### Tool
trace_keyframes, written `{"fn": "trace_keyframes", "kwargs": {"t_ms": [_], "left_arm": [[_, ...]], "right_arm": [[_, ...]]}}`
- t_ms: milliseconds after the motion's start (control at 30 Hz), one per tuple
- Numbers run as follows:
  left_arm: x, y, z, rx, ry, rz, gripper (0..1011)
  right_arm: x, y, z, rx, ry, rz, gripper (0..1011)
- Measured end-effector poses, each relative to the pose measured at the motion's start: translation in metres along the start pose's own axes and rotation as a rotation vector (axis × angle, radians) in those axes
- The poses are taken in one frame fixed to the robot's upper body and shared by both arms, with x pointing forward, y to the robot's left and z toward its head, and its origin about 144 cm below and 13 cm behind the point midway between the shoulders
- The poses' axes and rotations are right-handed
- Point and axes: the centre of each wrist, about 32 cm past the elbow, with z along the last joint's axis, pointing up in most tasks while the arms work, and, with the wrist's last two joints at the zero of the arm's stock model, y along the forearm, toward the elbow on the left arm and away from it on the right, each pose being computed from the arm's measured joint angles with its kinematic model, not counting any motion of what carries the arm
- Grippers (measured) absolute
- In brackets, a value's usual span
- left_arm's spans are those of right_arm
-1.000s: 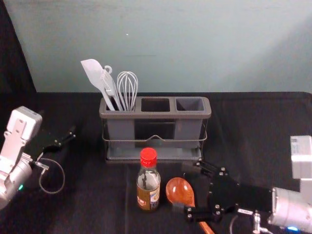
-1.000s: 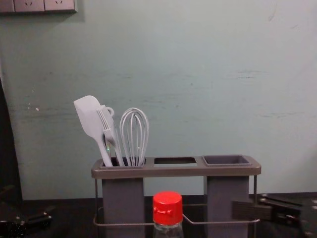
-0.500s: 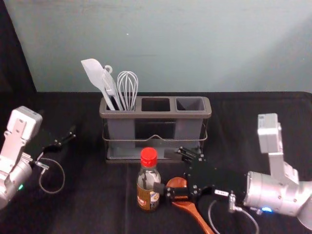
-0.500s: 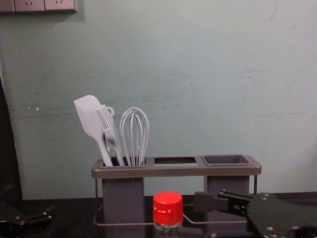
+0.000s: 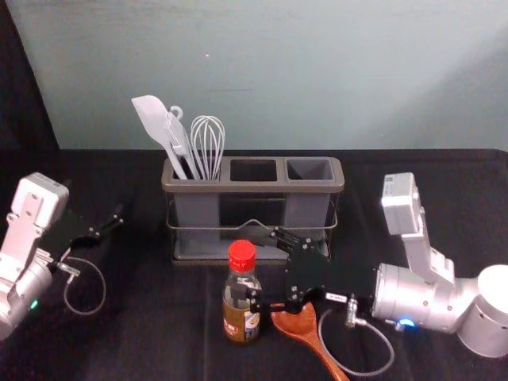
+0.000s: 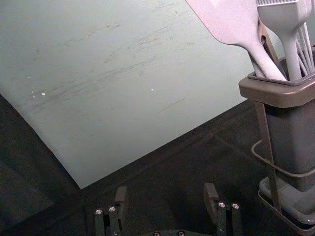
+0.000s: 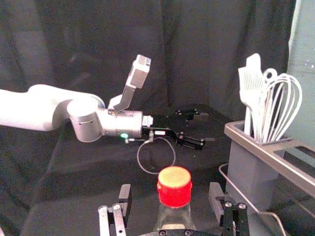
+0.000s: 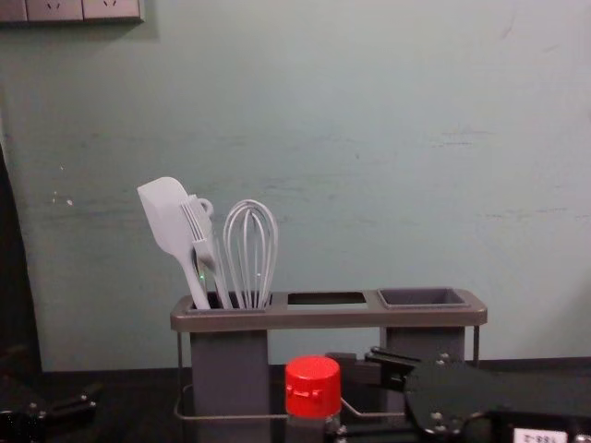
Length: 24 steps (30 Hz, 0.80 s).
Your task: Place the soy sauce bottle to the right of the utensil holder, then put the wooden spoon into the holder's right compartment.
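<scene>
Red-capped bottle (image 5: 240, 321) between right gripper's (image 5: 243, 262) fingers (image 7: 216, 197); left gripper (image 5: 94, 202) far left.

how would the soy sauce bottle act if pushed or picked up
The soy sauce bottle would probably tip if pushed near its red cap, since it stands upright and is taller than wide. Its smooth, clear upper part looks stiff, so it should keep its shape but may be slippery. Once down, its rounded body could roll.

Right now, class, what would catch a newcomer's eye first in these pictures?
Probably the soy sauce bottle's bright red cap, in front of the grey utensil holder. Next, the open right gripper around the bottle, and the white spatula and whisk rising from the holder's left compartment.
</scene>
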Motion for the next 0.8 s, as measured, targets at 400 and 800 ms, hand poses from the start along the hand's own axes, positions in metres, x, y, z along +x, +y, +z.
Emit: {"fn": "trace_keyframes", "kwargs": {"t_ms": [400,800], "left_arm": [[0.000,0.000,0.000,0.000,0.000,0.000,1012],[0.000,0.000,0.000,0.000,0.000,0.000,1011]], "right_arm": [[0.009,0.015,0.010,-0.008,-0.027,0.006,1003],[0.010,0.019,0.010,-0.018,-0.021,-0.003,1003]]}}
